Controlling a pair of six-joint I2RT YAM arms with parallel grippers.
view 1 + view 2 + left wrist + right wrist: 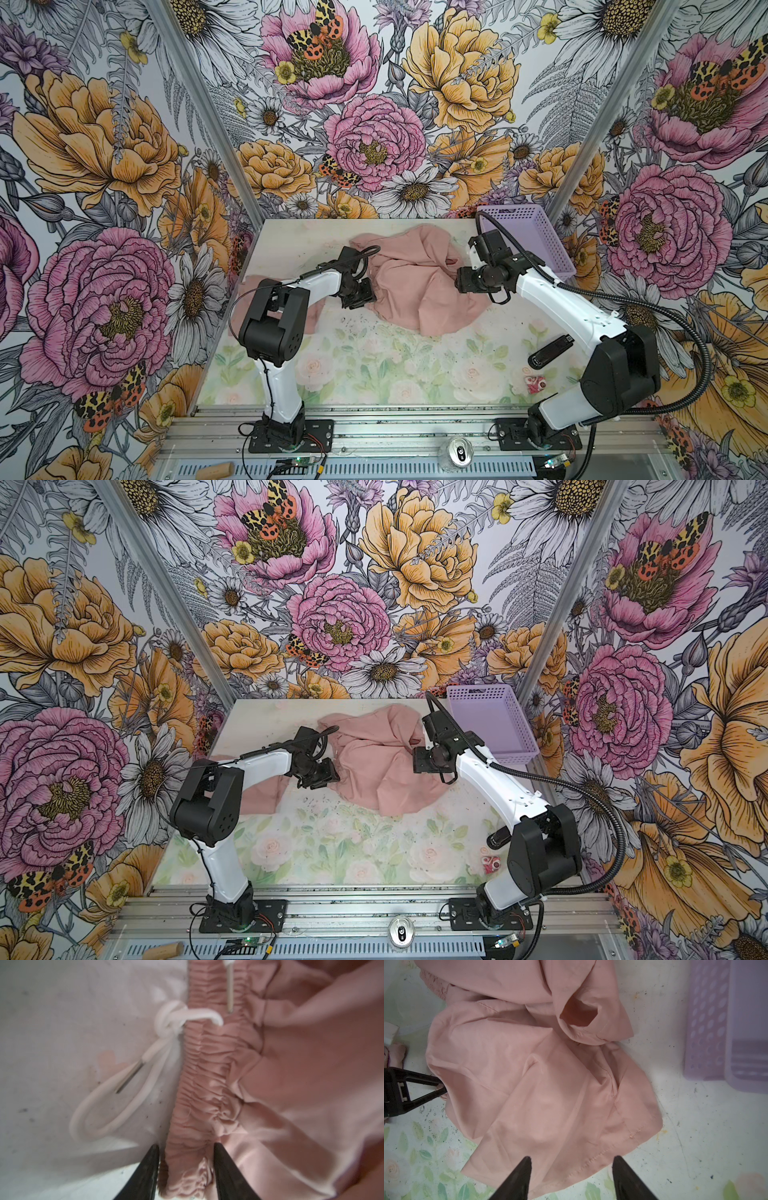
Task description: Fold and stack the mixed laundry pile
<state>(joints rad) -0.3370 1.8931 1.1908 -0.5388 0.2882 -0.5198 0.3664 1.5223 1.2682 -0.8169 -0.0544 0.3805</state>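
Observation:
The mixed laundry pile (415, 282) (382, 766) is a crumpled heap of dusty-pink cloth at the middle back of the table. Another pink piece (262, 796) lies under the left arm. My left gripper (361, 295) (186, 1145) is at the heap's left edge. It is shut on the shorts' gathered waistband (199, 1084), which bunches between both fingers. The white drawstring (170, 1020) lies knotted beside the band. My right gripper (463, 286) (572, 1159) hangs open over a stitched hem of the pink cloth (550, 1084), with nothing held.
A lavender perforated basket (536, 237) (708, 1022) stands at the back right, close to the right arm. A black device (550, 351) and a small red-and-white thing (534, 382) lie at the front right. A can (459, 451) sits on the front rail.

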